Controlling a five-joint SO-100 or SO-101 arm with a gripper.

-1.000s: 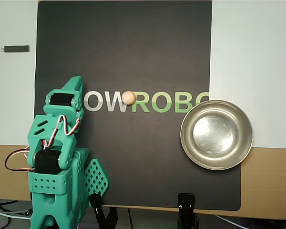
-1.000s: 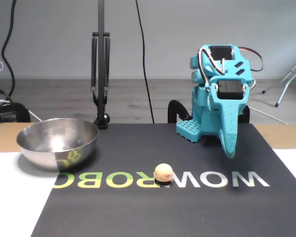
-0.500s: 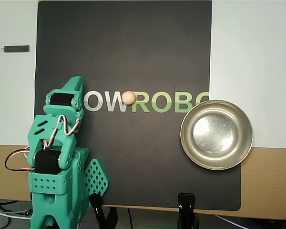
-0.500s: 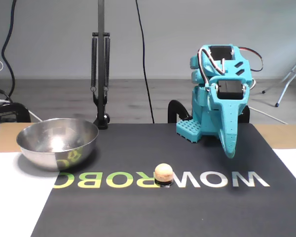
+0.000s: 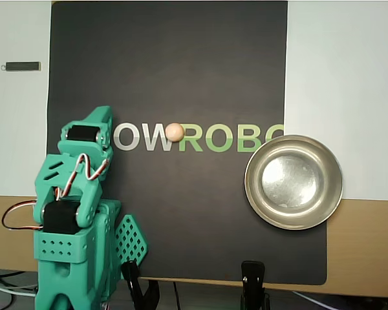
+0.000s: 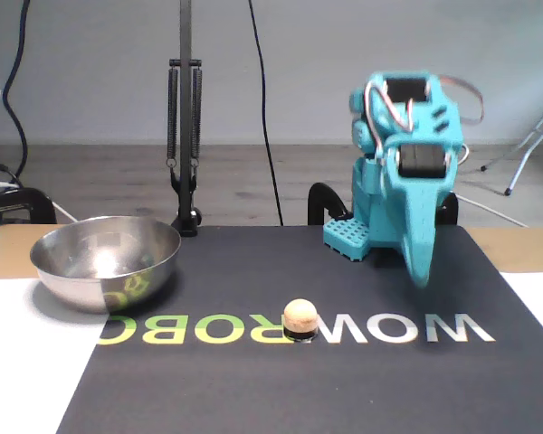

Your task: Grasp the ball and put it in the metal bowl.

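One peach-beige ball point(image 5: 174, 132) sits on the black mat point(image 5: 168, 58) near its middle, between the printed W and R of the lettering point(image 5: 200, 137), well apart from the teal arm point(image 5: 77, 194) folded at the mat's lower-left corner in the overhead view. The metal bowl point(image 5: 293, 183) straddles the mat's right edge. The gripper point(image 6: 423, 271) points down above the mat in the fixed view; whether it is spread or pressed together cannot be told.

We see an arm point(image 5: 74, 206) of teal-green printed plastic with black motor blocks point(image 6: 421, 159) set into it. Red, white and black wires point(image 5: 84, 169) loop over its joints, and its base point(image 6: 348, 240) is dotted with small holes.
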